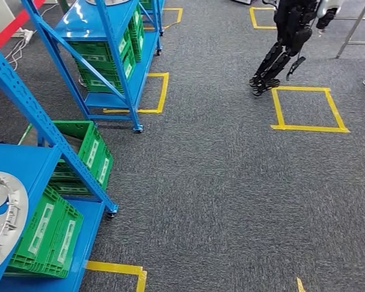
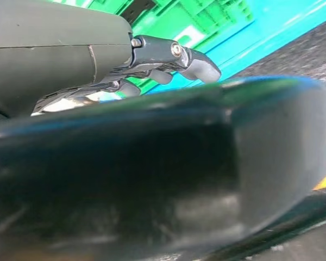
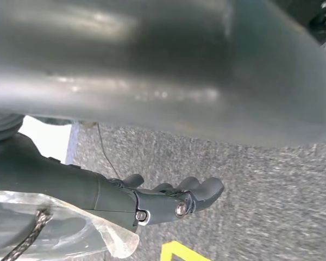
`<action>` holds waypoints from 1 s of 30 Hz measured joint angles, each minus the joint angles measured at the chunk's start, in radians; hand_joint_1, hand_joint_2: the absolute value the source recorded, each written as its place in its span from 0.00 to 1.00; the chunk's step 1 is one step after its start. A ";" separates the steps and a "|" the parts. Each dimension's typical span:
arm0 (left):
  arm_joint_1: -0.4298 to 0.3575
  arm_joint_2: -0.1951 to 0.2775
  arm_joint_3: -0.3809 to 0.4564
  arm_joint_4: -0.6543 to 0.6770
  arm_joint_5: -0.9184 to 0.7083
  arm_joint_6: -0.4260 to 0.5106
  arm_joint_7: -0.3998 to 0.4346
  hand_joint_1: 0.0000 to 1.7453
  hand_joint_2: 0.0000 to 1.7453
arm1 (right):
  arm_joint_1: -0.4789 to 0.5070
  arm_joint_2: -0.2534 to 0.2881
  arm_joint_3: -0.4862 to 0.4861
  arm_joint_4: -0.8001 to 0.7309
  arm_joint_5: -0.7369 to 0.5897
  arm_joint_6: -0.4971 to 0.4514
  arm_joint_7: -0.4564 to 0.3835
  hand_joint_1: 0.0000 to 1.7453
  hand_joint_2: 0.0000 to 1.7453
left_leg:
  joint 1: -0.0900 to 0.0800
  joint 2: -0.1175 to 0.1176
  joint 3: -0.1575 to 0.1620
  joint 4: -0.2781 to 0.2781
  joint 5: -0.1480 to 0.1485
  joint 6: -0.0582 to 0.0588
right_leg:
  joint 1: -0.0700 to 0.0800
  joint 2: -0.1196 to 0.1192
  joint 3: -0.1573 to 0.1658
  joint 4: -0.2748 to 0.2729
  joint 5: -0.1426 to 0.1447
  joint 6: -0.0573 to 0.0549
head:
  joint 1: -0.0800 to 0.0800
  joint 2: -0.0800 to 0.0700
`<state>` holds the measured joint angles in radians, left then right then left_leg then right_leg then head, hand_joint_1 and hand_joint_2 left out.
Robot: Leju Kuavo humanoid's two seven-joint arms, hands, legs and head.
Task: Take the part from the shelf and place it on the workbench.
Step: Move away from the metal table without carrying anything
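While the left hand (image 2: 169, 60) hangs with its fingers extended loosely and nothing between them, close beside a green crate (image 2: 186, 22) on the blue shelf (image 2: 276, 27), the right hand (image 3: 174, 198) likewise holds nothing, fingers stretched slack above grey carpet (image 3: 255, 201) near a strip of yellow tape (image 3: 177, 253). Both arms seem lowered for walking rather than reaching, so the pick looks not yet begun. On the near shelf's upper deck lies the part (image 1: 3, 213), a silver slotted disc, flat and within reach on the robot's left. Below it sit more green crates (image 1: 47, 234); whether they hold anything cannot be told. Another dark robot (image 1: 286, 42) stands well apart by a taped square (image 1: 309, 108).
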<state>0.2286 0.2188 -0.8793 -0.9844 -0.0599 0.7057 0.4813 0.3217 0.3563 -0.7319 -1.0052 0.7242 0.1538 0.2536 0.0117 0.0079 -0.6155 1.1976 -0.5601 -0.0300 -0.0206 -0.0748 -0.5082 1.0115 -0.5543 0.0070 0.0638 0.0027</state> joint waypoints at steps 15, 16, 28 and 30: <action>-0.001 -0.026 0.004 -0.007 -0.025 -0.033 0.022 0.00 0.00 | -0.007 0.000 0.004 0.008 0.044 0.003 -0.006 0.00 0.00 | -0.007 -0.076 0.084 -0.182 0.058 0.053 | 0.004 0.084 -0.102 0.201 -0.048 0.034 | 0.007 0.000; -0.003 -0.029 0.005 -0.006 -0.027 -0.036 0.022 0.00 0.00 | -0.008 0.000 0.004 0.008 0.045 0.004 -0.007 0.00 0.00 | -0.007 -0.090 0.086 -0.182 0.057 0.051 | 0.003 0.106 -0.077 0.134 -0.011 0.030 | 0.007 0.000; -0.012 -0.038 0.015 0.002 -0.037 -0.041 0.023 0.00 0.00 | -0.011 0.000 0.001 0.014 0.053 0.012 -0.011 0.00 0.00 | -0.001 -0.019 -0.056 0.085 -0.059 -0.008 | 0.001 0.034 -0.008 -0.012 0.019 -0.010 | -0.006 0.000; -0.007 -0.039 0.022 0.002 -0.047 -0.048 0.027 0.00 0.00 | -0.012 0.000 0.001 0.014 0.058 0.012 -0.012 0.00 0.00 | 0.000 -0.007 -0.020 0.017 -0.008 -0.009 | 0.001 0.005 -0.002 -0.012 0.011 -0.008 | -0.006 0.000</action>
<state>0.2219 0.1799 -0.8577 -0.9823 -0.1066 0.6579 0.5088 0.3098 0.3567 -0.7311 -0.9911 0.7824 0.1659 0.2413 0.0118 0.0014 -0.6358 1.2150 -0.5683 -0.0392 -0.0195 -0.0697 -0.5106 0.9992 -0.5436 -0.0010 0.0579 0.0027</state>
